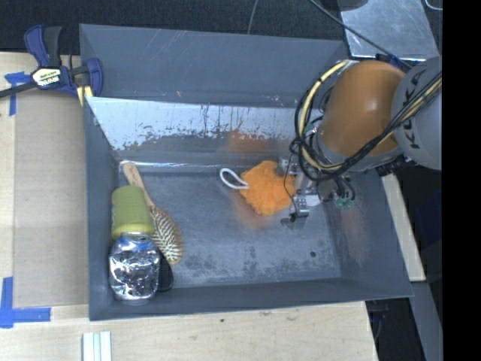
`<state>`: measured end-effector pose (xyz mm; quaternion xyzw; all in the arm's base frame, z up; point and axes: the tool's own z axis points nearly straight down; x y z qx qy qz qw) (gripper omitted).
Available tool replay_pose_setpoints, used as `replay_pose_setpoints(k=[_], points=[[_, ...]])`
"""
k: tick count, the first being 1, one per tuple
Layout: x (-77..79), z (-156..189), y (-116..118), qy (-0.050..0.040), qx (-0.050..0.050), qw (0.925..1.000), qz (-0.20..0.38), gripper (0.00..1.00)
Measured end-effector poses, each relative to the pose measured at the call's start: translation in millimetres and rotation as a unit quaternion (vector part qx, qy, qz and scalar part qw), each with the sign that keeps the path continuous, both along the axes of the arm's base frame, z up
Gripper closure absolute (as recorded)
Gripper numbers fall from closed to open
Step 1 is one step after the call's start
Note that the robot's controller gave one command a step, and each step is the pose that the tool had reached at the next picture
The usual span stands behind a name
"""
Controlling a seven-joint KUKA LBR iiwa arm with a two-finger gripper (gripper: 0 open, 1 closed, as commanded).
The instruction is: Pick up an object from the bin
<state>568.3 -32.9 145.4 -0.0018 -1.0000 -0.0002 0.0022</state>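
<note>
An orange mesh bath sponge point(264, 187) with a white loop cord point(232, 178) lies in the middle of the bin, toward its back right. My gripper point(296, 215) hangs at the sponge's right edge, its fingertips low near the bin floor just beside the orange mesh. The sponge's right edge shows between the fingers.
At the bin's left side lie a wooden hairbrush point(158, 221), a green-yellow cylinder point(131, 210) and a crinkled silver-topped container point(136, 268), close together. The arm with its orange dome and cables comes in from the right above the gripper.
</note>
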Motion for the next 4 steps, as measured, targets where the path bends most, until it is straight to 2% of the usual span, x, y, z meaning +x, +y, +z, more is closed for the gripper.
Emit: replay_pose_setpoints(k=[1,2,3,4], points=[[2.0,5.2,0.1,-0.0046,0.0,1.0,0.001,1.0],[20.2,0.7,72.3,-0.0081,0.001,0.9993,-0.037,1.0],[59.8,51.3,80.1,-0.0135,0.001,0.9882,0.153,1.0],[48.1,89.2,137.5,-0.0179,0.003,0.9992,0.036,1.0]])
